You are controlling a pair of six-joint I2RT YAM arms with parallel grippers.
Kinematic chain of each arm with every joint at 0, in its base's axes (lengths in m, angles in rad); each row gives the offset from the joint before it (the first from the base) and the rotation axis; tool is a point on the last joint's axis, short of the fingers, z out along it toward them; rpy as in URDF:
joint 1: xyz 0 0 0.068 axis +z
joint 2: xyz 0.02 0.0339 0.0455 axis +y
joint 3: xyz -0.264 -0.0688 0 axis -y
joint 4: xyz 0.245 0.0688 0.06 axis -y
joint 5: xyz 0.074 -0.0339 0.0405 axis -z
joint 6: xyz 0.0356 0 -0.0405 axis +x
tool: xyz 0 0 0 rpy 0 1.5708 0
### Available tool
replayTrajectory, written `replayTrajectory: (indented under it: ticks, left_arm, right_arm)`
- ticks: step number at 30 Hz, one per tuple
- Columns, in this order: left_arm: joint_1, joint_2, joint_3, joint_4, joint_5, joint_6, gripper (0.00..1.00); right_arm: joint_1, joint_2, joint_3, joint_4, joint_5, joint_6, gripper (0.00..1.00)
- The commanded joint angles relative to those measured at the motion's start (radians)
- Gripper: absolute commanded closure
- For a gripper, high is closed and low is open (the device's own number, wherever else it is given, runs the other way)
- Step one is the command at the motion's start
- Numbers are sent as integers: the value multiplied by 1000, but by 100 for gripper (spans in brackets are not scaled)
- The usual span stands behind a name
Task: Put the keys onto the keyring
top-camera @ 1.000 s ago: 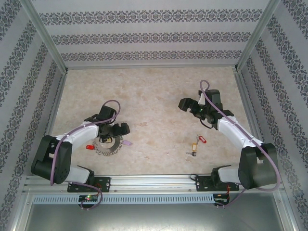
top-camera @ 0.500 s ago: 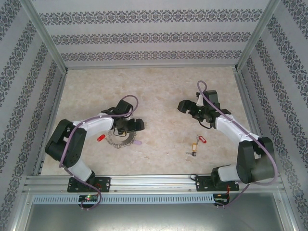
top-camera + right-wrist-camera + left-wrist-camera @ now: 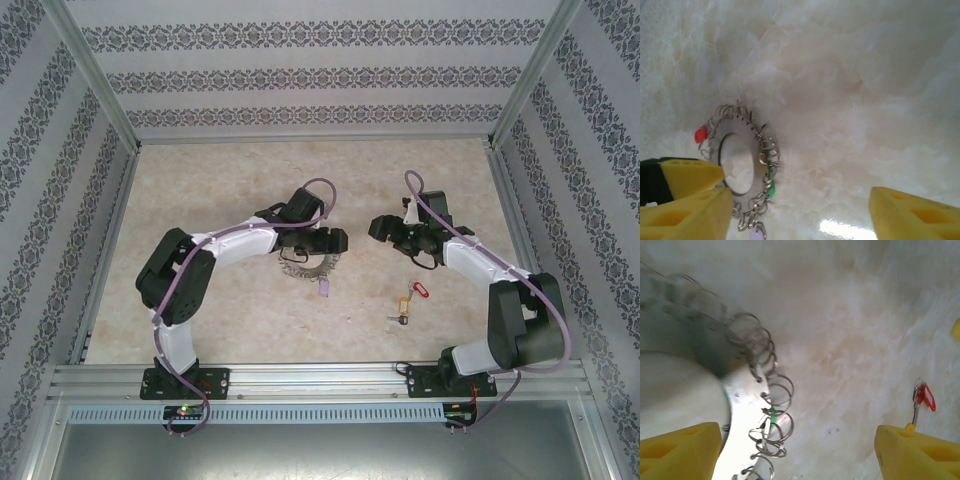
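Arms lean in toward the middle of the table [image 3: 250, 180]. My left arm folds sharply at the elbow. Its forearm runs low to the right, and the left claw [image 3: 322, 243] sits just over the far rim of the keyring [image 3: 305, 268]. From its wrist I see the jaws well apart with bare table between them. The keyring [image 3: 742, 440] lies hard against the finger on the left of that view, its links fanning past the tip. I cannot tell whether that finger is hooked into the hoop.

My right arm stands tall over its base, forearm slanting up and left. The right claw [image 3: 385, 228] faces the left one across a short gap. Its jaws gape too and hold nothing. From that wrist the keyring [image 3: 758, 165] lies flat on the table ahead, with red, green and lilac tags on its fringe.

The loose keys [image 3: 408, 302] lie beside the right forearm, well apart from the keyring.

A second ago my left arm was over on the left side of the table. Now it has swung to the centre, with its elbow pulled up above its base. The keyring has travelled with it, from near the left edge to mid-table. The right claw sits about where it was, as does its elbow. The loose keys have not moved.
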Motion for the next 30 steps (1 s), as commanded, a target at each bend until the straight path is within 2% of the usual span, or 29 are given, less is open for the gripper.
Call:
replayTrajectory:
  ticks: [1, 5, 11, 17, 26, 30]
  left_arm:
    - [25, -132, -84, -46, -139, -16, 18]
    - [86, -265, -230, -55, -214, -78, 17]
    - [148, -331, -348, -46, -206, -141, 16]
    - [163, -254, -299, -74, -154, -159, 22]
    - [163, -164, -288, 6, -91, -180, 23]
    - [163, -142, -284, 20, -98, -191, 25]
  right_arm:
    - [15, 66, 30, 33, -122, -1, 36]
    - [60, 167, 106, 36, -187, -19, 41]
    - [148, 306, 223, 38, -166, -17, 42]
    - [166, 403, 292, 31, -173, 1, 44]
    - [193, 473, 313, 37, -196, -4, 44]
    - [216, 495, 319, 44, -211, -2, 47]
